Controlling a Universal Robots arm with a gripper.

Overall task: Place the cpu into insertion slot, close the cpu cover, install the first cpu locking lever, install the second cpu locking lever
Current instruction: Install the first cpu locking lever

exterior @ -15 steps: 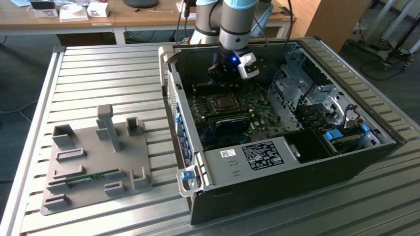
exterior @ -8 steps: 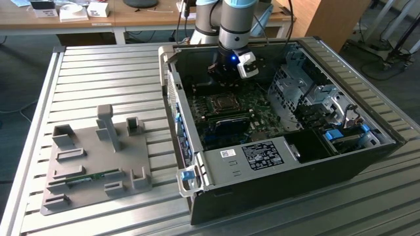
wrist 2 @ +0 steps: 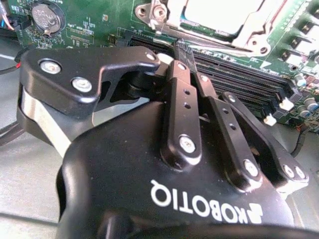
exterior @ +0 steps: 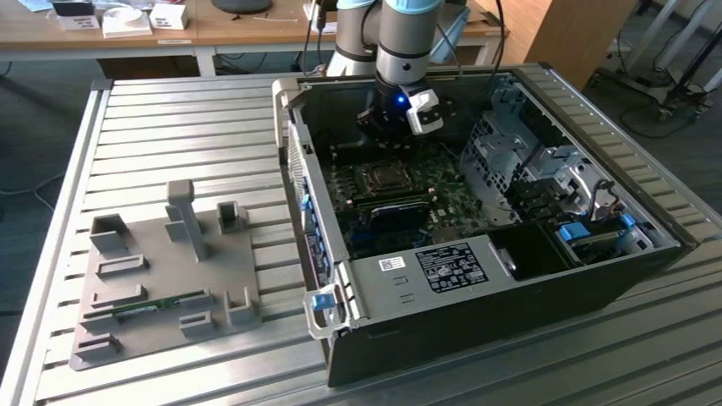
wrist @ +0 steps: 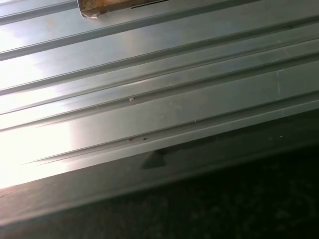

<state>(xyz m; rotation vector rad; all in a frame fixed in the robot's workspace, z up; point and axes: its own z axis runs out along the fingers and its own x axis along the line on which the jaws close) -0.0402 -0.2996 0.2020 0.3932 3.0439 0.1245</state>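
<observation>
One cpu (wrist 2: 219,12) lies in the slot (exterior: 384,178), with its one cover (wrist 2: 239,37) seemingly down over it, though glare leaves that unsure. It sits just ahead of your gripper (wrist 2: 174,52), past the memory slots (wrist 2: 239,82). Your gripper's fingers are pressed together on nothing visible.

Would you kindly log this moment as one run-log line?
gripper: shut, over memory slots | cpu: seated | cover: lying flat around cpu
</observation>
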